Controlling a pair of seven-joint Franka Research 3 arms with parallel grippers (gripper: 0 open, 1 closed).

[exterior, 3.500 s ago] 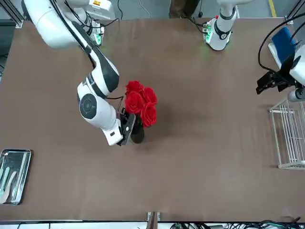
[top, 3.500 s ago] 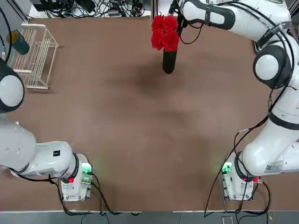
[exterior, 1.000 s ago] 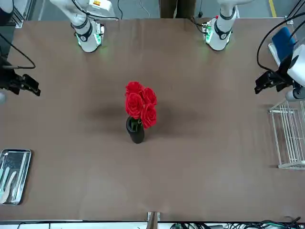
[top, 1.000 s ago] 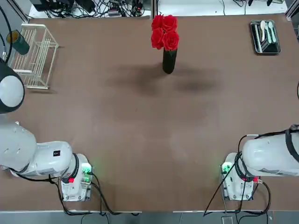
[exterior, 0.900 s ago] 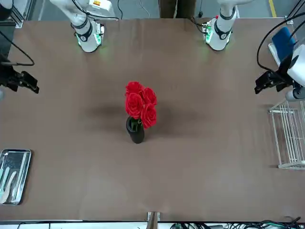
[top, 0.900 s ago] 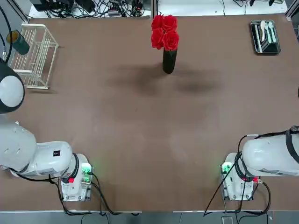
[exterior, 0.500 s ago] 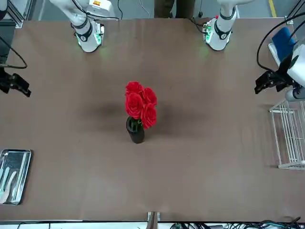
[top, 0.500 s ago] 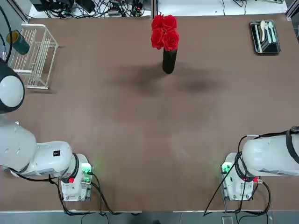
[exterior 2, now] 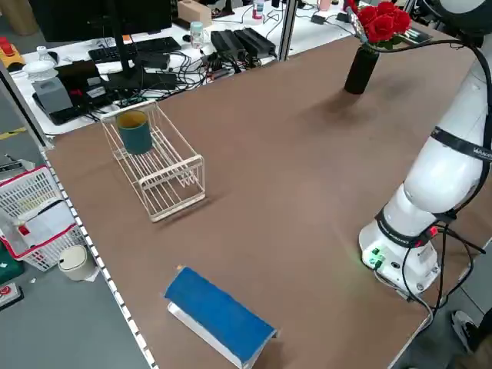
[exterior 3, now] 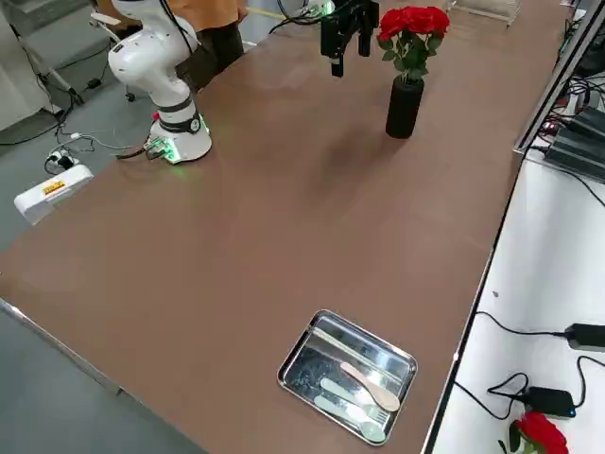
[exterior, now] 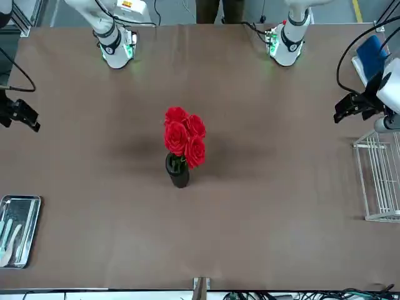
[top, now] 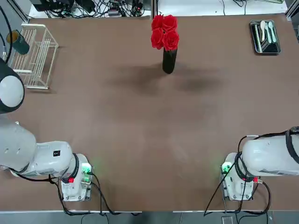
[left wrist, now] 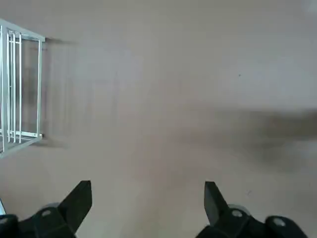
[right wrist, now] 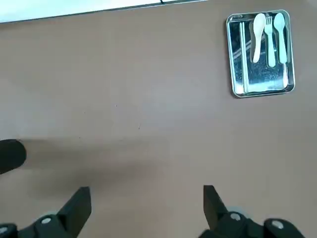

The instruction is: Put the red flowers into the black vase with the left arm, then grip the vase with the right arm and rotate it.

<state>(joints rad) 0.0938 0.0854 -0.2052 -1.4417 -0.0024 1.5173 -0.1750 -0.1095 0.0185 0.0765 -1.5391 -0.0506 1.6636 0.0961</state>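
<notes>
Black vase [top: 169, 60] slim, top-heavy under red flowers [top: 164, 31]; likely tippy; grip low on body; both grippers spread, empty

Red flowers [exterior: 184, 139] in matte black vase [exterior: 179, 174]; brown table [top: 140, 140]; my arms white w/ dark grey bands.

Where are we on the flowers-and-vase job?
Done: the red flowers stand in the black vase, upright mid-table. In hand: nothing. The right gripper and left gripper are both open and empty, off at opposite table edges, well clear of the vase. Left: apparently nothing; whether the vase got rotated can't be told from how it stands.
</notes>
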